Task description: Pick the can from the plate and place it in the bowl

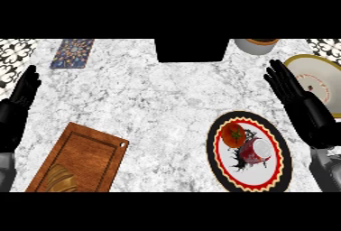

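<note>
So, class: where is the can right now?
In the head view, the can lies on the plate at the right, beside the tomato.

Just the one camera here, the head view, sitting up high and looking steeply down onto the marble counter (160,103). Both forearms come in from the bottom edge, left hand (23,92) at the left side, right hand (293,92) at the right, so it's not mirrored. Far edge of the counter runs along the top. No second view to compare overlap with.
</note>
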